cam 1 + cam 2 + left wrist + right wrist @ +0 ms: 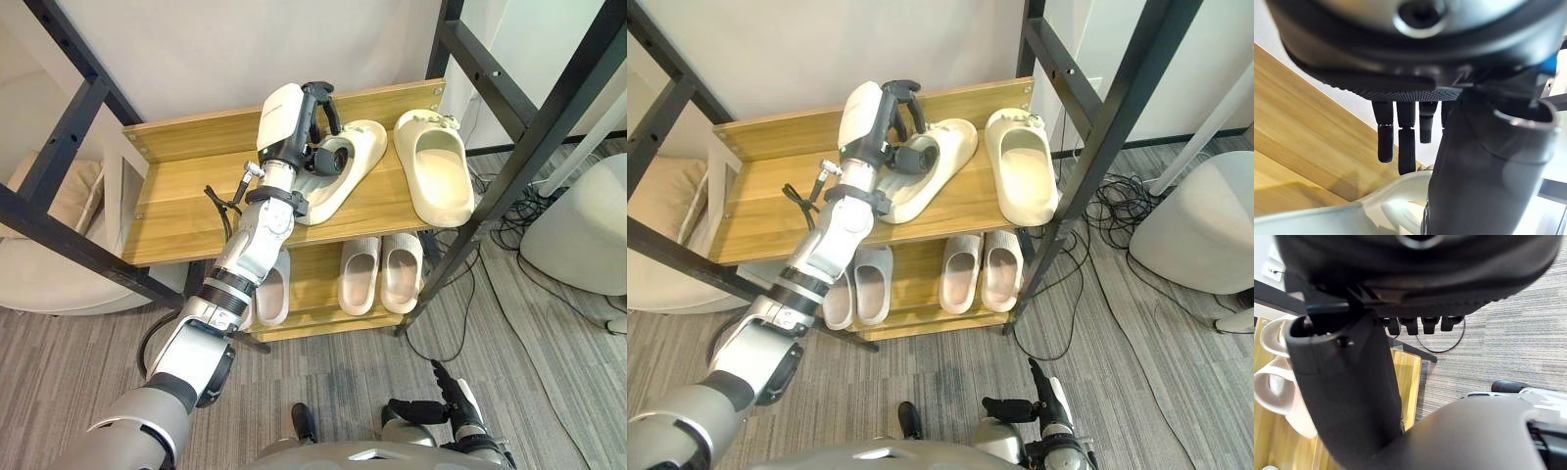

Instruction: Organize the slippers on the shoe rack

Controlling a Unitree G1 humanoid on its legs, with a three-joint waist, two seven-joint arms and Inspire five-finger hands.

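Two cream foam slippers lay on the wooden top shelf (186,211) of the shoe rack: the straight slipper (436,171) sat square near the right end, while the skewed slipper (364,145) lay at an angle just beside it, toe towards the back board. The left robot hand (315,122) was over the foot opening of the skewed slipper, its fingers (1406,142) hanging loosely apart and closed round nothing, and its thumb (1474,171) reached down at the upper; whether the thumb touched the foam could not be told. The right robot hand (456,397) hung low over the carpeted floor, fingers relaxed and empty. On the lower shelf a beige pair (359,274) stood side by side, with a grey slipper (273,289) partly behind the arm. Such moulded foam probably weighed little and would flex rather than break, though it could slide on smooth wood; the arched upper or the thick heel rim looked the surest place to pinch for turning it parallel to its mate
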